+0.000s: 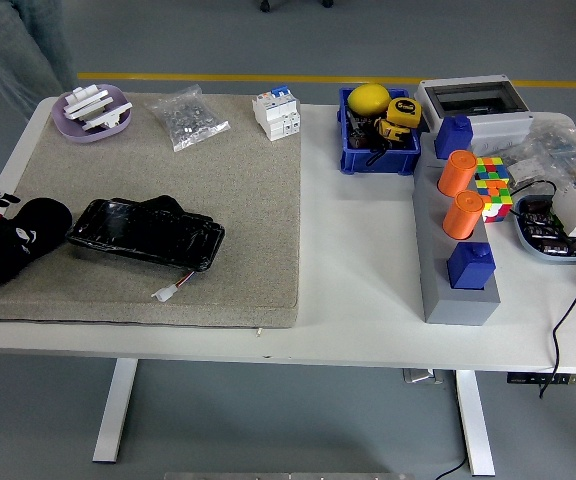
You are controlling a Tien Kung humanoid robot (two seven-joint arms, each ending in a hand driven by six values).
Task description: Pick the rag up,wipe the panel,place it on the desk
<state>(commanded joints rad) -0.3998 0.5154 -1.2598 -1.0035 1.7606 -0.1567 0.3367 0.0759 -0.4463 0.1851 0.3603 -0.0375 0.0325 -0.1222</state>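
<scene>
From the head view you see the black panel (146, 233) lying flat on the gray mat (218, 180), its long side running left to right. Your left hand (8, 245) is at its left end, above the surface. You cannot tell how its fingers sit, or where the rag is.

At frame left a mat (228, 200) lies on the desk (358, 260), bearing the panel (148, 232) at lower left and a bowl (92, 112) at upper left. A bin (378, 158) sits upper centre, with a block (456, 270) to its lower right.
</scene>
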